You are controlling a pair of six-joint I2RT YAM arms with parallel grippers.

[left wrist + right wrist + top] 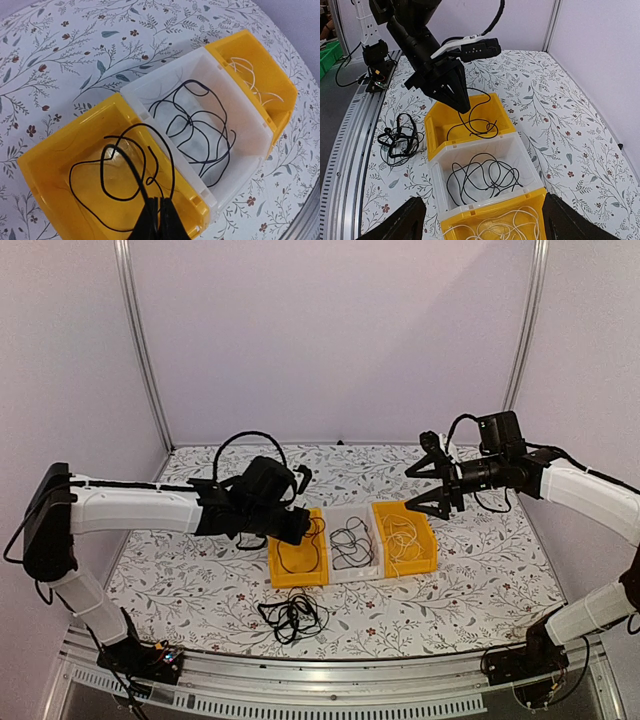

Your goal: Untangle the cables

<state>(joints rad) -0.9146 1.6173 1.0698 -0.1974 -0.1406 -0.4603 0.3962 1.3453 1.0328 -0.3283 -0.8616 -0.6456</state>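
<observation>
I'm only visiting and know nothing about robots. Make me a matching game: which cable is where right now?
Things:
1 white cable
2 tangle
3 held cable, in left fingers
4 loose black cable

Places:
A on the table
B white bin
C left yellow bin
D right yellow bin

Pairs: 1-D, 2-A, 3-C, 4-B.

L arm (130, 508) & R arm (590, 490): white shells, black joints. Black wires (236, 439) loop over wrists. L pincer (157, 222) & R pincer (410, 490): black, tapered fingers (400, 220). Bases (145, 658) black.
</observation>
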